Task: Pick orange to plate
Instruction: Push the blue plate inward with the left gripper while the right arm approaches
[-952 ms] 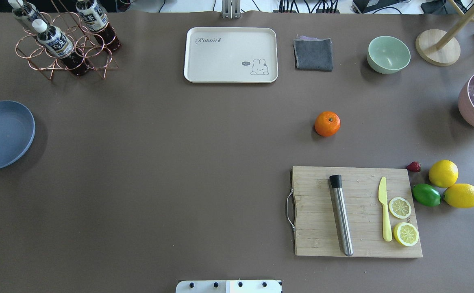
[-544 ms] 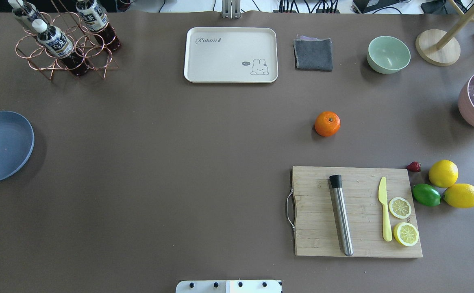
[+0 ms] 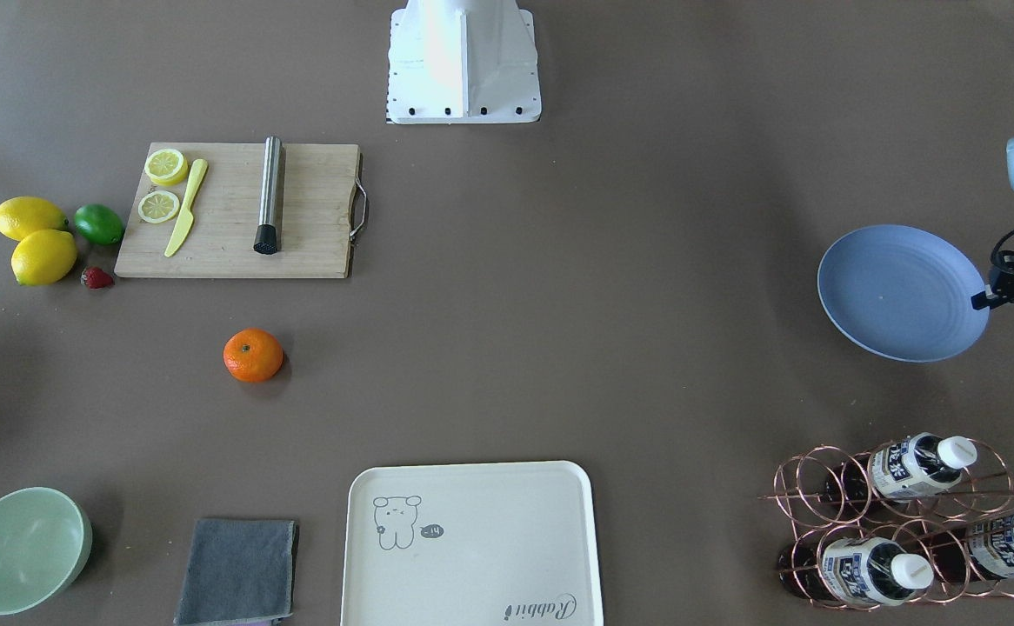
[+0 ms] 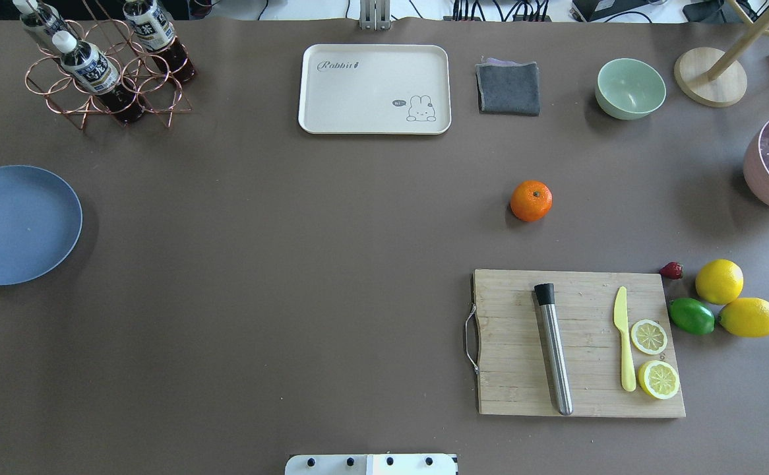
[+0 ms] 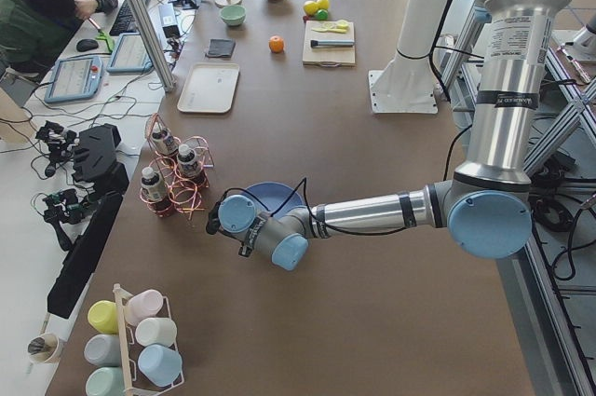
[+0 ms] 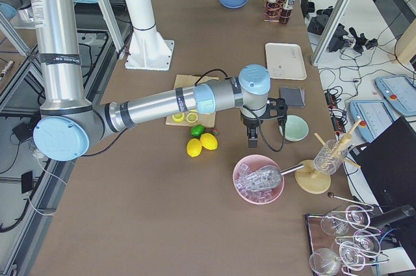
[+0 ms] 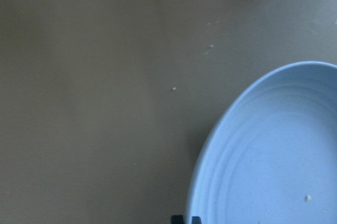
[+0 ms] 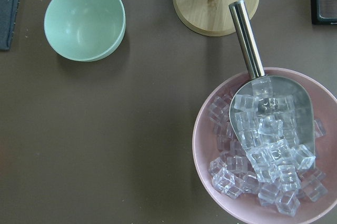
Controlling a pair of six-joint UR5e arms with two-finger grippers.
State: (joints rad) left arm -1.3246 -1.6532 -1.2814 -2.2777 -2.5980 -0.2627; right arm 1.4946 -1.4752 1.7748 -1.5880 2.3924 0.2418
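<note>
Noting orange [image 4: 531,200] on table [image 4: 292,264], right of centre overhead; plate [image 4: 15,224] at left edge, well apart, rim gripped by left tool [image 3: 983,298]. Right tool [image 6: 252,134] nearer orange; it is open.

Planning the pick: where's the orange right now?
Overhead view: the orange sits alone on the robot's right side, between the cutting board nearer the robot and the grey cloth farther away.

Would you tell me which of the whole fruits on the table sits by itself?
The orange: it sits alone on the brown table, apart from the cutting board, whereas the two lemons and the lime huddle together beside the board's corner.
</note>
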